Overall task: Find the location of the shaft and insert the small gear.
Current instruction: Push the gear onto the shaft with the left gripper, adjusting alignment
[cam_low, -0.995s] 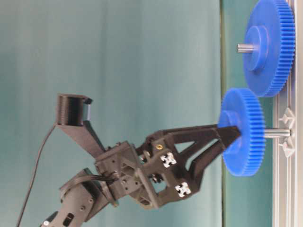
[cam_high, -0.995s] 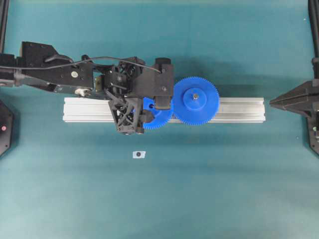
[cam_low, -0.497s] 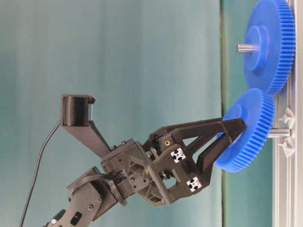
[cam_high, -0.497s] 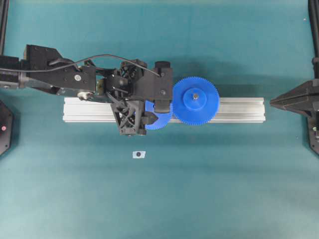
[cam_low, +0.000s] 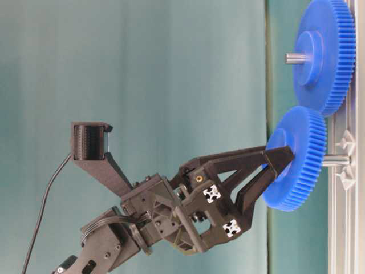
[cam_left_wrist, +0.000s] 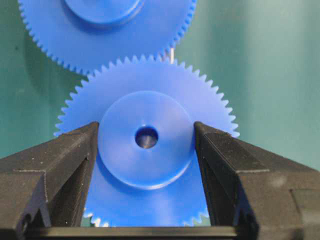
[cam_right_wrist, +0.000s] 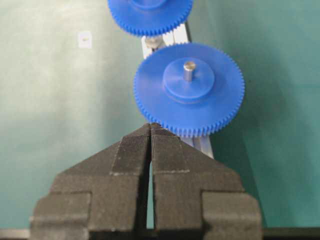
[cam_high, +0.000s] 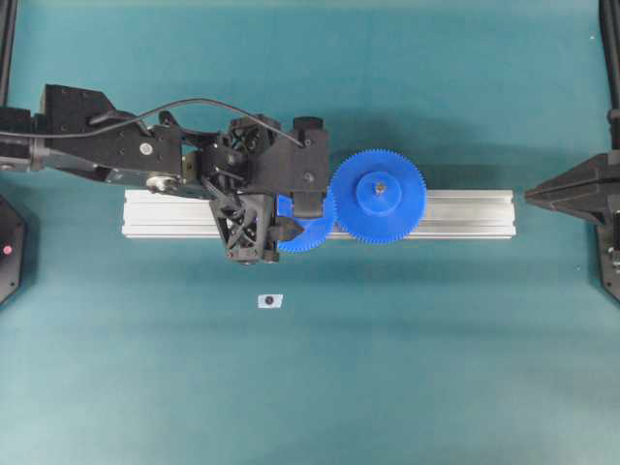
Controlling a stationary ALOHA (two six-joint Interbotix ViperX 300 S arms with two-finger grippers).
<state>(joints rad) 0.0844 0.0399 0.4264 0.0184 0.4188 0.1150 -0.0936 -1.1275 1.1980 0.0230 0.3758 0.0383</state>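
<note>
The left wrist view is filled by the small gear (cam_left_wrist: 146, 150), whose raised hub is clamped on both sides by the fingers (cam_left_wrist: 60, 170) of the left gripper (cam_left_wrist: 146, 137). A glint of metal is seen inside its centre hole, and the larger gear (cam_left_wrist: 107, 30) lies just beyond at 12 o'clock, the teeth of the two nearly touching.

In the table-level view the small gear (cam_low: 296, 158) is seen slightly tilted, with the shaft (cam_low: 336, 160) projecting from its far face toward the aluminium rail (cam_low: 345, 171); whether the gear is seated against the rail cannot be told.

In the overhead view the small gear (cam_high: 308, 228) is half hidden under the left gripper (cam_high: 287, 218), at 9 o'clock of the larger gear (cam_high: 379, 196), over the rail (cam_high: 465, 213). A small white tag (cam_high: 269, 300) lies on the mat at 6 o'clock of the gripper, well apart.

The right gripper (cam_right_wrist: 151, 131) is parked away from the gears, its jaws closed on nothing.
</note>
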